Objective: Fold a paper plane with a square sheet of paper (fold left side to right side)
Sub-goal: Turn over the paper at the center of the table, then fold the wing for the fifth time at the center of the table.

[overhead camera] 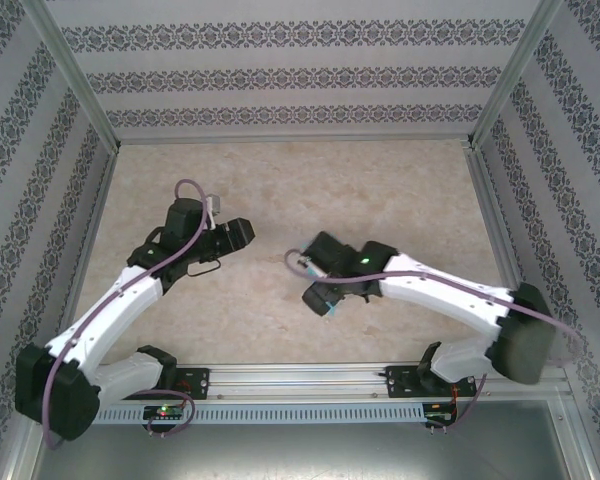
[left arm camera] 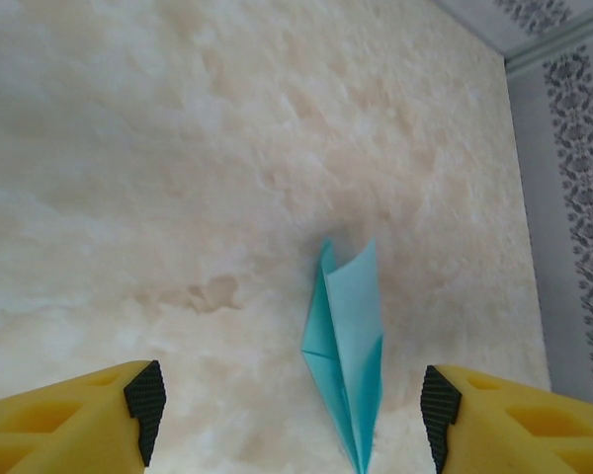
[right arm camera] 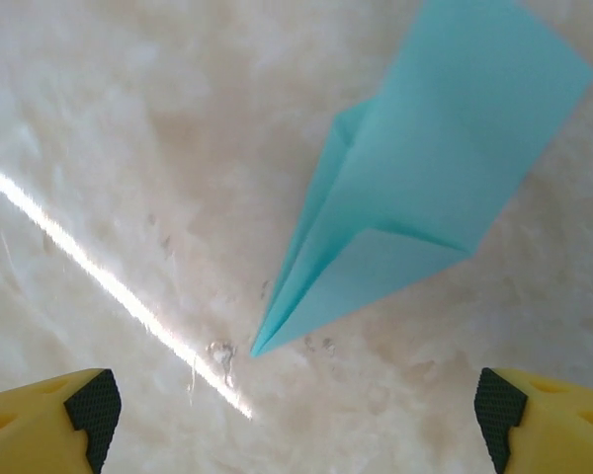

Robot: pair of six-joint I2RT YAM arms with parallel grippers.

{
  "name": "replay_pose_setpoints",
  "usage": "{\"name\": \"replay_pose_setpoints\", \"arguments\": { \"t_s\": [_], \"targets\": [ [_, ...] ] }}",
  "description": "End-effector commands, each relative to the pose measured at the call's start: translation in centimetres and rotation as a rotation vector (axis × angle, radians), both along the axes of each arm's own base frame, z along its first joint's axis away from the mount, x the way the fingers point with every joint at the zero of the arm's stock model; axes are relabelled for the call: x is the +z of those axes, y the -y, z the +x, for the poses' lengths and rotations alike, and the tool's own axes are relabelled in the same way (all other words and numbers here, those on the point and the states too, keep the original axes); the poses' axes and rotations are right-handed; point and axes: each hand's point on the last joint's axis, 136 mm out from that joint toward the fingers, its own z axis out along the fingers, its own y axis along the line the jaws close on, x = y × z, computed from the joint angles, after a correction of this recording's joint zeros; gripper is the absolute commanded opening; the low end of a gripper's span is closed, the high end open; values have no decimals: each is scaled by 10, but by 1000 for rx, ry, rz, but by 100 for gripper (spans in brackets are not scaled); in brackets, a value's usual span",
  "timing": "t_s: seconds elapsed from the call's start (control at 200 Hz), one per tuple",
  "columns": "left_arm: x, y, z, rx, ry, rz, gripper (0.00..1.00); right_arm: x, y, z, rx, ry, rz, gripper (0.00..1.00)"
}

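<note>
A slim, pointed paper plane (left arm camera: 348,365) of matte turquoise-blue paper is lying on the pale, marbled beige table (overhead camera: 280,180). It is sitting about midway between the table's left and right edges, closer to the near edge than to the far one. Its folded layers are lifting slightly apart along the centre crease, and its wide tail end is standing a little off the surface.

The right gripper (right arm camera: 296,415) is hovering just beside the plane's sharp nose, which is pointing back toward it. Its yellow fingers (right arm camera: 40,425) with their black pads (right arm camera: 499,410) are standing far apart, and they are gripping nothing; the paper is lying free on the table in front of them.

The left gripper (left arm camera: 292,405) is hanging over the table toward the left edge, well apart from the plane in the top view. From its wrist camera the plane is showing between the two yellow fingers, lying down on the surface with its nose toward the camera. That gripper's jaws are also spread wide, with nothing caught between the black pads.
</note>
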Motion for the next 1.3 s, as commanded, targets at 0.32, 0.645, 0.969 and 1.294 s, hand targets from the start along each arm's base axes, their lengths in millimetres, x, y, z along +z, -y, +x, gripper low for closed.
{"name": "replay_pose_setpoints", "arguments": {
  "t_s": [0.32, 0.645, 0.969, 1.294],
  "targets": [
    [-49, 107, 20, -192, -118, -200, 70, 38, 61, 59, -546, -6, 791, 98],
    [-96, 164, 45, -284, -204, -206, 67, 11, 100, 55, -722, -45, 910, 98],
    [-114, 172, 54, -323, -169, -178, 28, 5, 108, 57, -722, 4, 861, 98],
    [-99, 138, 38, -348, -64, -165, 1, 20, 80, 71, -568, -22, 979, 96]
  ]
}}
